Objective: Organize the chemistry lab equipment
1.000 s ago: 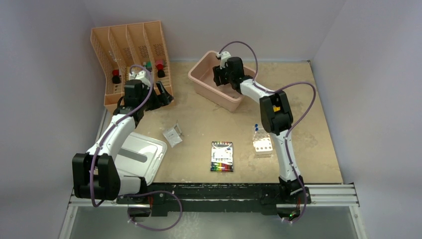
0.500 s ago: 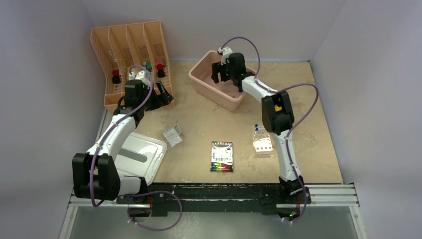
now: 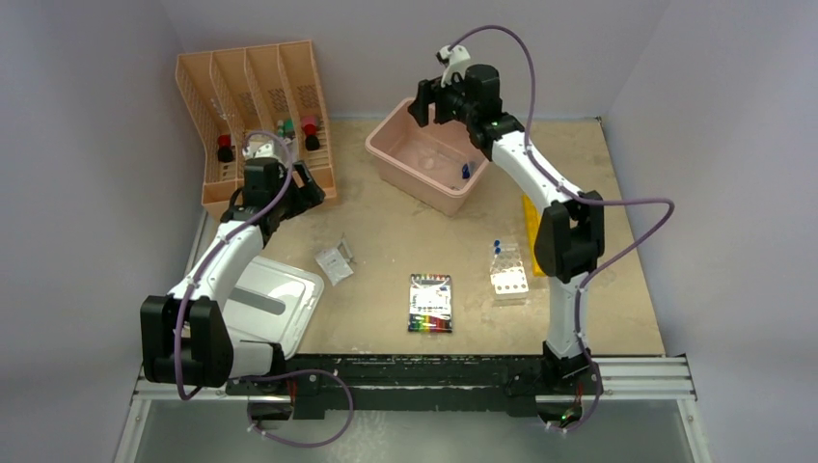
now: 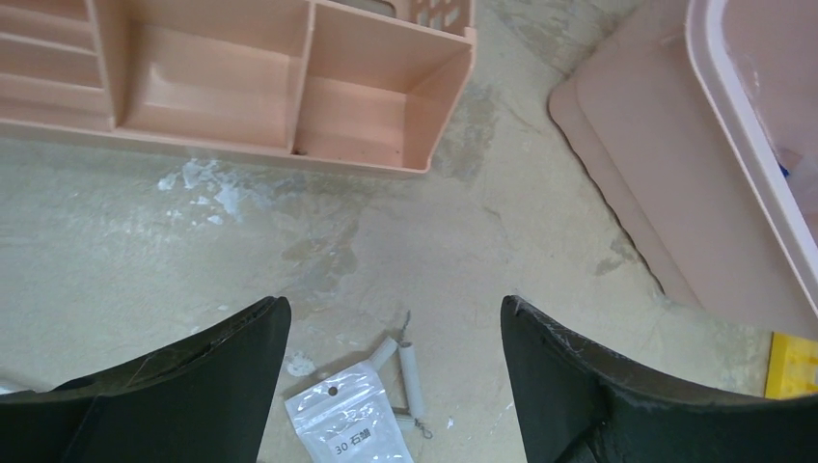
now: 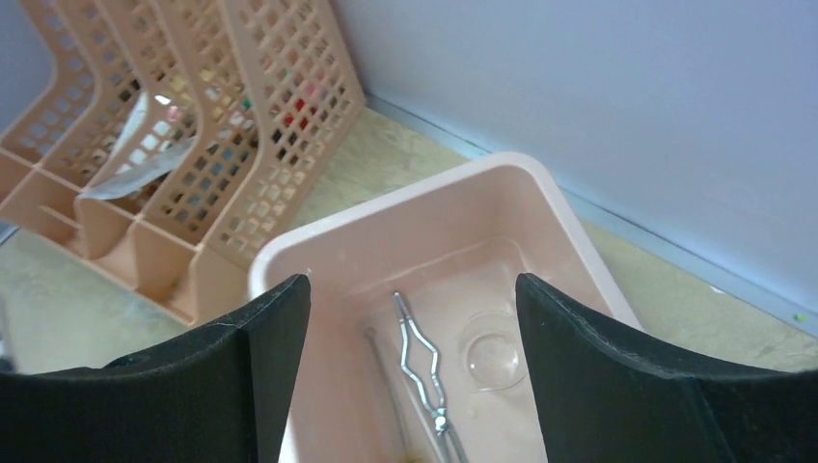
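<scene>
Two white arms, black joints.
Left arm [image 3: 227, 256] and right arm [image 3: 526, 159] each carry a looping purple cable [image 3: 177, 362]; black bases [image 3: 564, 371] at six o'clock.

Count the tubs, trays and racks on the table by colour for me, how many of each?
Pink: 2, the slotted organizer and the tub
White: 1, the flat tray
Clear: 1, the tube rack
Yellow: 1, the rack
Total: 5
</scene>
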